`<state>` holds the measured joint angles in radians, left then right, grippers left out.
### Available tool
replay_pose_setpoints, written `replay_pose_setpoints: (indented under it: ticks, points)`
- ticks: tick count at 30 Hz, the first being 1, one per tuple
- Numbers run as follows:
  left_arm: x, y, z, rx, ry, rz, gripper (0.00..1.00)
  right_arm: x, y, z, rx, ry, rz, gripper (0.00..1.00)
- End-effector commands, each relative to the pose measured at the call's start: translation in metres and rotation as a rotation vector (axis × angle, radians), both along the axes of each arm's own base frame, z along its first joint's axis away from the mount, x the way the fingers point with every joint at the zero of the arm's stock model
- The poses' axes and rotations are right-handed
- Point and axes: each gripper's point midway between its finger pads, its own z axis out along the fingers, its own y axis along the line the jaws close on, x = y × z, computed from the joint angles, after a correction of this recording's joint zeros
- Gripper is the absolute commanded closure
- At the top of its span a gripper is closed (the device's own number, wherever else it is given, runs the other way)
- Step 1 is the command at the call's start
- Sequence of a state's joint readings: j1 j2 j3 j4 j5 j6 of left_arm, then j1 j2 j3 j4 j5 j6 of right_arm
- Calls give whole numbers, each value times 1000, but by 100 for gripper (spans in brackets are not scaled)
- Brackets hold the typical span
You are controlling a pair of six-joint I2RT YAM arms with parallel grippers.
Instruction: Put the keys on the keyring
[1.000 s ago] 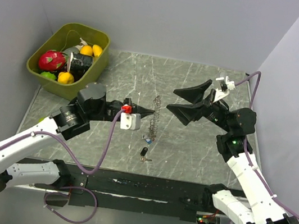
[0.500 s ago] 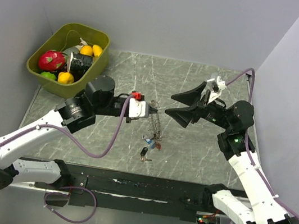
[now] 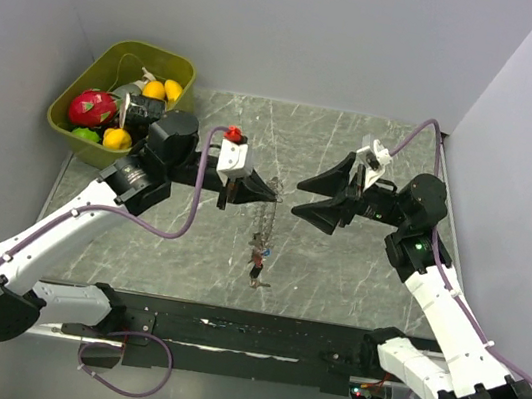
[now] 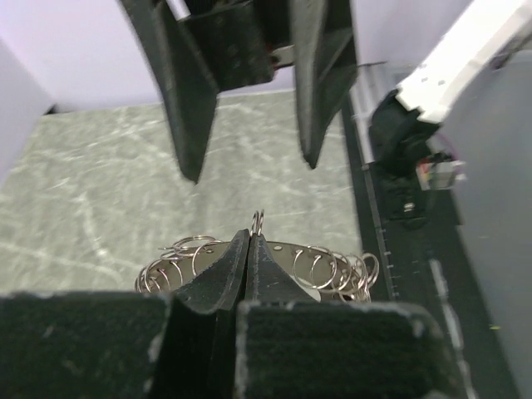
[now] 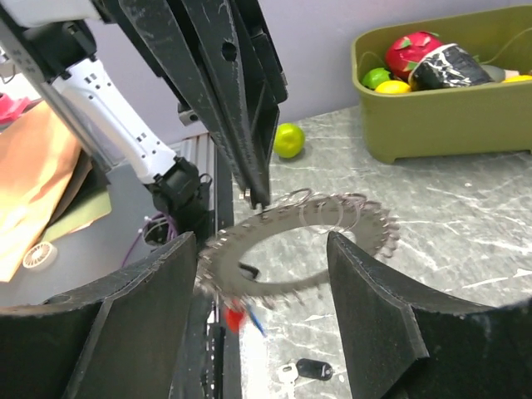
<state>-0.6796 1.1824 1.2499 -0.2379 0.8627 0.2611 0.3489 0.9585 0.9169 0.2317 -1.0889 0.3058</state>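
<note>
Left wrist: the keyring (image 4: 320, 264) is pinched by its thin rim in the clenched left gripper (image 4: 249, 237), aloft over the loose dark key (image 5: 314, 367), and could be knocked free if bumped by the splayed right gripper (image 3: 298, 195).

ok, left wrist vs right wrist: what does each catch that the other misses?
Left wrist only: the right arm's base. Right wrist only: the green bin of fruit, a loose green ball, a dark-headed key on the table, blurred red and blue key heads. Both: the keyring, pinched by the shut left gripper; right gripper open.
</note>
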Motion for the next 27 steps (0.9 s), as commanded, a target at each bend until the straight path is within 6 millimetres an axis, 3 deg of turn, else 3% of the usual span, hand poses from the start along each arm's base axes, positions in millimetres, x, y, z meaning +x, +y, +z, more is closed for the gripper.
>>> replay_pose_setpoints:
  ticks: [1, 4, 7, 11, 14, 27]
  points:
    - [-22, -4, 39, -96, -30, -140, 99, -3, 1, 17, 18, -83, 35, 27]
    - [-20, -7, 36, -85, -2, -153, 99, -3, 4, 16, 17, -80, 44, 25]
    - [-19, -9, 36, -83, 10, -155, 99, -4, 9, 17, 18, -76, 67, 29]
    - [-13, -11, 36, -85, 14, -133, 99, -6, 13, 17, 16, -63, 91, 48]
    - [-12, -12, 34, -83, 25, -131, 99, -6, 14, 17, 19, -61, 92, 53]
    - [0, -17, 36, -89, 44, -85, 99, -12, 19, 19, 7, -60, 108, 64]
